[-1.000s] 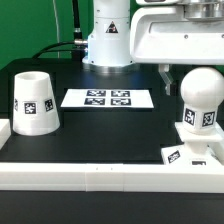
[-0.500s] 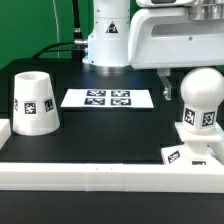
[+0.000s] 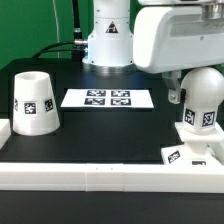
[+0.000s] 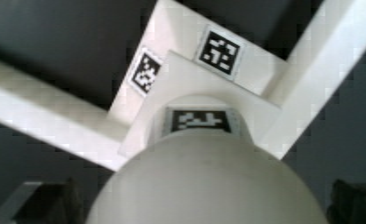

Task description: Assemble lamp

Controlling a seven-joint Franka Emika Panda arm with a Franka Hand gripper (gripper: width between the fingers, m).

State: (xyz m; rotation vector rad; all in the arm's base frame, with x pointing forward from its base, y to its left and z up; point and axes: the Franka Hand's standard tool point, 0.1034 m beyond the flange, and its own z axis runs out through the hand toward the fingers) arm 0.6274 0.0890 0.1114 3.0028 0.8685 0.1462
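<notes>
The exterior view looks across the black table (image 3: pixel 100 135). The wrist view sits close above the rounded white plastic bulb piece (image 4: pixel 198 185), which both views show.

Bulb piece (image 3: pixel 204 98) upright on base (image 3: pixel 198 153), shade (image 3: pixel 34 101) well apart.

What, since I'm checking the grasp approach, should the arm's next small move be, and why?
Probably ease the gripper straight down a little. The wrist view shows its open fingers either side of the bulb piece, roughly centred and holding nothing. The exterior view has a finger only beside the bulb's rounded upper part, above the base.
</notes>
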